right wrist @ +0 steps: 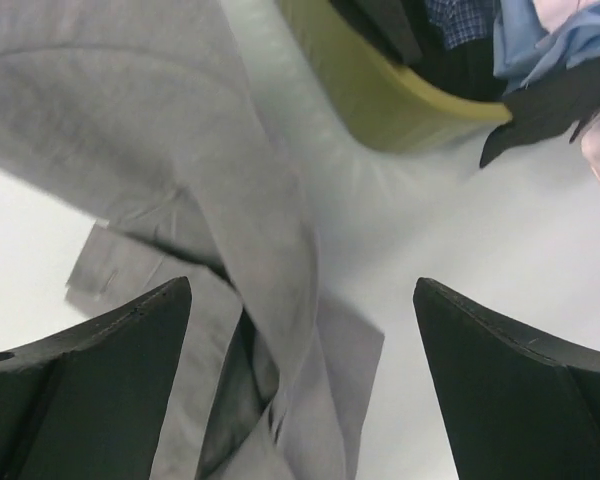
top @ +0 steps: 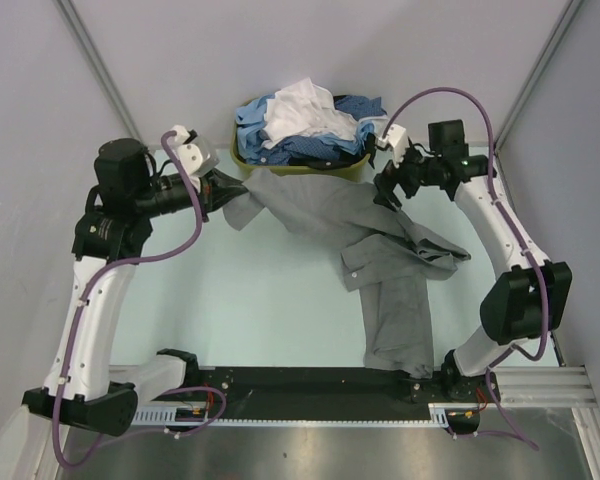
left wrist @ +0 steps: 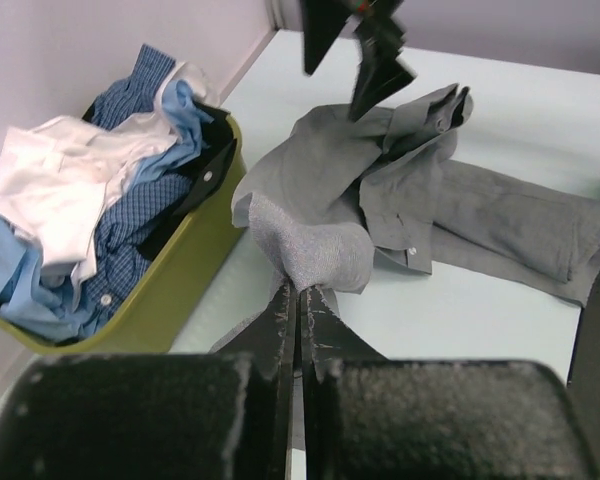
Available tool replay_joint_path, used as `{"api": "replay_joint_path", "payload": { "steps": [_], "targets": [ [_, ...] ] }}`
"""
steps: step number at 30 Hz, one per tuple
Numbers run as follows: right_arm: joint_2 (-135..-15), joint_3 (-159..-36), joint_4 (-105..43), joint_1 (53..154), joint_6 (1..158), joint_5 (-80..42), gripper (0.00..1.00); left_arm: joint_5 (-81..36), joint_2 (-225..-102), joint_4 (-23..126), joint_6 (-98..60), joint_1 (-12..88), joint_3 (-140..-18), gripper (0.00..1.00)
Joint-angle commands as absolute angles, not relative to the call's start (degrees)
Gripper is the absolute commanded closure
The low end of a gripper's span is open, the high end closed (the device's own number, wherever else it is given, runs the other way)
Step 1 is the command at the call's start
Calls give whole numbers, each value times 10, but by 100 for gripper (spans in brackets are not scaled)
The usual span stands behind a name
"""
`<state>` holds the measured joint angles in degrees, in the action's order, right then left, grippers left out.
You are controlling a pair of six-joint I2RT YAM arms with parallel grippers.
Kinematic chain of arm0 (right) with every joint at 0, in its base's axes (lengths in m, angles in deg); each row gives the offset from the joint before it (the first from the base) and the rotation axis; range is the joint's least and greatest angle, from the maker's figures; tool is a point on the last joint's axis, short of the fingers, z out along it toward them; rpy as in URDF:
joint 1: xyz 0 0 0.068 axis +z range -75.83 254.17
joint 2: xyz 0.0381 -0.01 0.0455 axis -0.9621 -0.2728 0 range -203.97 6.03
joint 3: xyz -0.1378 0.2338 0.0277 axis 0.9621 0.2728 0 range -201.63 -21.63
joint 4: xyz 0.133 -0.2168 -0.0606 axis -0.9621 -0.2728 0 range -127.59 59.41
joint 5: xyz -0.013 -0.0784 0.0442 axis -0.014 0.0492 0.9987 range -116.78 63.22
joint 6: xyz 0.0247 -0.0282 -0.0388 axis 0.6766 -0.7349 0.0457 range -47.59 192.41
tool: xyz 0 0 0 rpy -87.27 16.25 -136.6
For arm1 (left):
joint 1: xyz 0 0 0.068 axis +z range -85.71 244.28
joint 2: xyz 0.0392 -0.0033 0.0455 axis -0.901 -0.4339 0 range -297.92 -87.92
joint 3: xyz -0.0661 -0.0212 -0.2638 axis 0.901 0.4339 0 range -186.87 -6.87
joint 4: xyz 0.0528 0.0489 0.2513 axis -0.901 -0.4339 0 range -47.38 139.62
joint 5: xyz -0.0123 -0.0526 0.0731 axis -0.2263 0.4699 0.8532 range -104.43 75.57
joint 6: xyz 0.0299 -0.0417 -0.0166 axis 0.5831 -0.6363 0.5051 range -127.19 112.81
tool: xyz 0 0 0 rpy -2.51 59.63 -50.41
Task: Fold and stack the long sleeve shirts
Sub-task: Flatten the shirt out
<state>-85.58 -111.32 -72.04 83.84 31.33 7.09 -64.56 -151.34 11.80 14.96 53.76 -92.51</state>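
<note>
Left gripper (top: 223, 190): jaws pressed together, pinching one end of the grey shirt (top: 380, 250). The shirt lies crumpled across the table (top: 230, 300), one part trailing to the near edge. Basket (top: 242, 160) at the far side holds the other shirts (top: 305, 125). Right gripper (top: 388, 195): jaws spread wide over grey cloth.

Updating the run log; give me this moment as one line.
left gripper: shut on grey shirt | right gripper: open | olive-green basket: holds other shirts

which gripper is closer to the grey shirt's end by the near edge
Right. The right gripper is open directly behind the grey shirt's near end; the left gripper pinches its far-left end.
</note>
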Motion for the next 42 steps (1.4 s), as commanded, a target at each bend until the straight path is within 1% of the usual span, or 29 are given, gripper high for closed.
{"api": "replay_joint_path", "payload": {
  "steps": [1, 3, 4, 5, 6, 7, 8, 9, 10, 11, 12, 14, 15, 17, 18, 19, 21, 22, 23, 24, 25, 26, 27, 29, 30, 32, 34, 38, 42],
  "targets": [
    [-908, -1110, -632, 838, 342, 24, 3, -709, -1494, 133, 169, 538, -952, 100],
    [-928, -1122, -639, 838, 350, 28, 7, -711, -1491, 133, 170, 538, -952, 100],
    [-949, -1139, -662, 838, 354, 35, 18, -711, -1487, 134, 171, 538, -951, 100],
    [-957, -1145, -672, 839, 356, 36, 26, -713, -1487, 134, 172, 538, -951, 100],
    [-963, -1152, -680, 841, 357, 38, 36, -718, -1486, 133, 171, 538, -951, 100],
    [-968, -1160, -697, 840, 358, 41, 60, -737, -1485, 134, 166, 538, -952, 100],
    [-973, -1185, -705, 838, 365, 42, 70, -750, -1487, 137, 159, 537, -953, 100],
    [-974, -1201, -717, 833, 369, 46, 84, -761, -1490, 140, 132, 532, -955, 100],
    [-974, -1219, -736, 827, 379, 55, 100, -770, -1494, 148, 118, 523, -956, 100],
    [-966, -1258, -739, 807, 410, 66, 100, -785, -1509, 149, 107, 509, -959, 100],
    [-961, -1274, -740, 795, 431, 82, 100, -783, -1516, 151, 94, 458, -965, 100],
    [-944, -1309, -722, 767, 482, 135, 100, -734, -1541, 151, 94, 372, -975, 100],
    [-937, -1337, -711, 746, 529, 154, 100, -714, -1575, 148, 100, 275, -990, 100],
    [-923, -1346, -700, 717, 578, 201, 100, -669, -1616, 138, 115, 179, -1016, 98],
    [-905, -1338, -694, 697, 607, 212, 100, -663, -1664, 137, 118, 107, -1040, 92],
    [-895, -1332, -694, 689, 612, 223, 100, -670, -1684, 136, 118, 84, -1049, 78],
    [-863, -1298, -693, 661, 614, 231, 100, -670, -1726, 152, 115, 52, -1049, 68],
    [-850, -1283, -687, 651, 616, 239, 100, -655, -1729, 176, 100, 54, -1029, 63],
    [-837, -1268, -680, 642, 617, 245, 100, -633, -1723, 205, 82, 75, -998, 62],
    [-814, -1259, -676, 636, 614, 251, 100, -630, -1713, 283, 43, 95, -904, 55],
    [-806, -1245, -675, 628, 607, 257, 100, -625, -1682, 333, 13, 119, -848, 35],
    [-797, -1239, -674, 627, 605, 260, 100, -620, -1669, 384, -16, 171, -792, 33],
    [-780, -1235, -673, 627, 605, 270, 100, -599, -1658, 460, -61, 197, -696, 32],
    [-765, -1219, -659, 627, 612, 281, 100, -588, -1653, 512, -60, 242, -612, 26],
    [-751, -1213, -651, 626, 619, 285, 100, -551, -1654, 509, -37, 244, -601, 25],
    [-734, -1187, -622, 626, 636, 287, 100, -521, -1673, 528, 7, 242, -582, 26],
    [-714, -1169, -606, 625, 653, 289, 100, -484, -1717, 544, 5, 244, -585, 28],
    [-693, -1169, -587, 625, 679, 295, 100, -508, -1813, 545, -10, 244, -644, 31],
    [-675, -1185, -582, 624, 699, 294, 100, -491, -1878, 577, -45, 244, -670, 33]
  ]
}}
